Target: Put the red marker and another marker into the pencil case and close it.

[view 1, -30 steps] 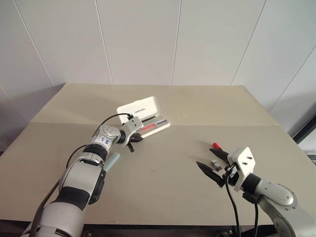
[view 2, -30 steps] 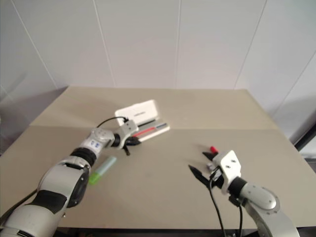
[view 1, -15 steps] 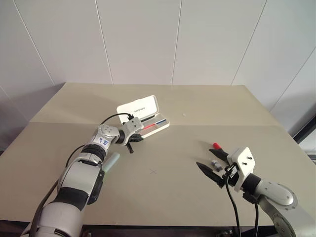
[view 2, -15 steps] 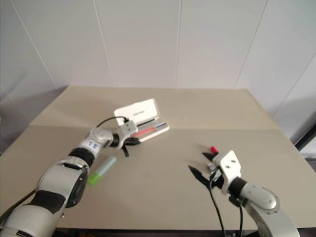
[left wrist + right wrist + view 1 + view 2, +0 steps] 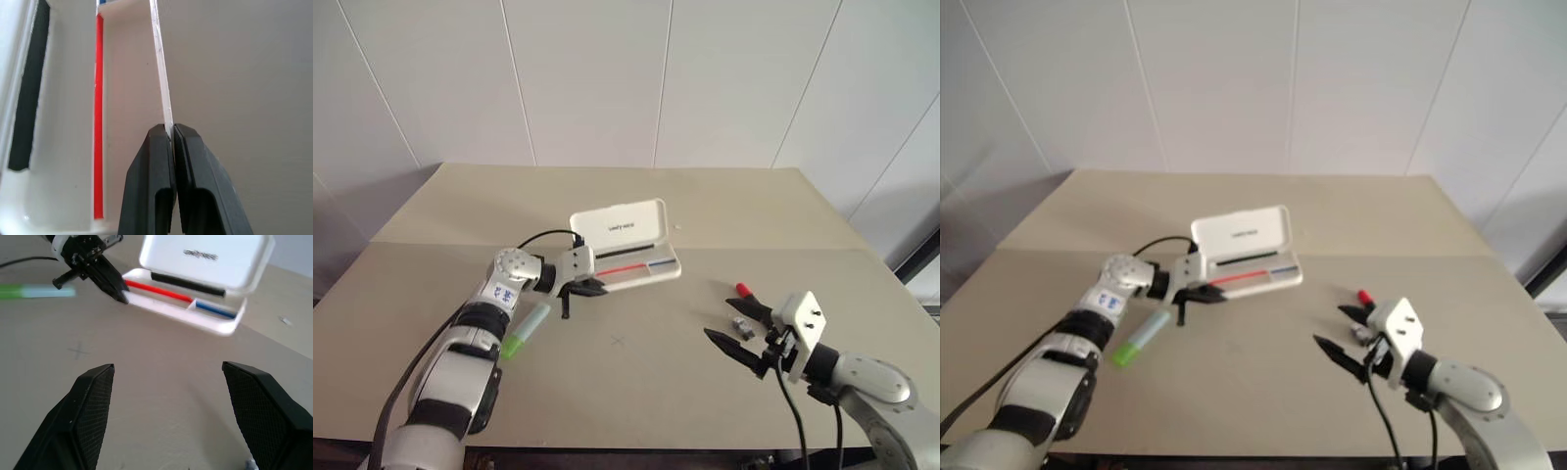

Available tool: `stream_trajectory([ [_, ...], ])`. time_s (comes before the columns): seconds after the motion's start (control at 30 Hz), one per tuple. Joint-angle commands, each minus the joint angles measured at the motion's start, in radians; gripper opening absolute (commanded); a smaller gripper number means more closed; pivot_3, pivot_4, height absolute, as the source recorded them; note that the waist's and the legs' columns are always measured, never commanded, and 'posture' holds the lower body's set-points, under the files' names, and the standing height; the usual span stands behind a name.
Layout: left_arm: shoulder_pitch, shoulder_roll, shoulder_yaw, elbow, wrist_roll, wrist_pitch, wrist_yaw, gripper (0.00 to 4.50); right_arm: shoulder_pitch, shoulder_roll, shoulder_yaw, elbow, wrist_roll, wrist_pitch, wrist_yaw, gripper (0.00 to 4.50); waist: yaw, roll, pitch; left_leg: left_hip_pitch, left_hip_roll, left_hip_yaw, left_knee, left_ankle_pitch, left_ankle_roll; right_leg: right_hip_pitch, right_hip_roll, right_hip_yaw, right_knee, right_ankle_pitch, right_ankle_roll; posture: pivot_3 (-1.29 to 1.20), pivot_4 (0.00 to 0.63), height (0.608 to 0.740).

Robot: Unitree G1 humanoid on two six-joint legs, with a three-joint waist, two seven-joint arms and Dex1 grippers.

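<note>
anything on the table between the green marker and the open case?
Nothing loose lies between them. The green marker lies just short of the pencil case; only the left gripper, shut on the tray's near wall, and its arm sit over that stretch. The lid stands open.

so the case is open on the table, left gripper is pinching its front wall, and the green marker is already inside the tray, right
Not quite. The green marker lies on the table beside the left arm, outside the pencil case, as the left eye view shows. The rest holds: the case is open and the left gripper is shut on the tray's front wall.
</note>
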Motion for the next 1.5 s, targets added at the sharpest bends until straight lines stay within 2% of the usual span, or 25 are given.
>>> stream_trajectory([
  [0.03,0.071,0.042,0.010,-0.243,-0.074,0.098,-0.062,0.02,0.000,-0.045,-0.068,0.015,0.059,-0.054,0.103,4.50,0.002,0.000,0.000,0.000,0.000,0.000,0.000,0.000,0.000,0.000,0.000,0.000,0.000,0.000,0.000,0.00,0.150,0.740],
  [0.23,0.218,0.102,0.004,-0.574,-0.123,0.274,-0.082,0.02,-0.010,-0.154,-0.180,0.154,0.147,-0.134,0.354,4.50,0.005,0.000,0.000,0.000,0.000,0.000,0.003,0.000,0.000,0.001,0.000,0.000,0.001,0.000,0.000,0.00,0.150,0.740],
  [0.4,0.286,0.124,-0.014,-0.723,-0.141,0.354,-0.080,0.02,-0.033,-0.223,-0.199,0.298,0.145,-0.199,0.526,4.50,0.003,0.000,0.000,0.001,0.000,0.000,0.005,0.000,0.000,0.002,0.000,0.000,0.001,0.000,0.000,0.00,0.150,0.740],
  [0.63,0.361,0.169,-0.034,-0.827,-0.160,0.401,-0.083,0.02,-0.083,-0.294,-0.158,0.445,0.072,-0.296,0.671,4.50,0.001,0.002,0.001,0.002,0.000,0.000,0.005,0.000,0.000,0.002,0.000,0.000,0.002,0.000,0.000,0.00,0.150,0.740],
  [0.93,0.465,0.197,-0.043,-0.906,-0.156,0.321,-0.030,0.02,-0.072,-0.307,-0.145,0.440,0.060,-0.307,0.701,4.50,0.002,0.002,0.001,0.002,0.000,0.001,0.005,0.000,0.001,0.002,-0.001,0.001,0.001,0.000,0.000,0.00,0.150,0.740],
  [1.1,0.512,0.200,-0.053,-0.882,-0.142,0.241,-0.005,0.02,-0.069,-0.302,-0.139,0.430,0.052,-0.302,0.683,4.50,0.002,0.002,0.001,0.002,0.000,0.001,0.005,0.000,0.001,0.002,-0.001,0.001,0.001,0.000,-0.001,0.00,0.150,0.740],
  [1.5,0.530,0.187,-0.084,-0.860,-0.118,0.202,0.052,0.02,-0.073,-0.301,-0.130,0.412,0.043,-0.277,0.638,4.50,0.003,0.002,0.001,0.002,0.000,0.001,0.005,0.000,0.001,0.002,-0.001,0.001,0.001,0.000,-0.001,0.00,0.150,0.740],
])
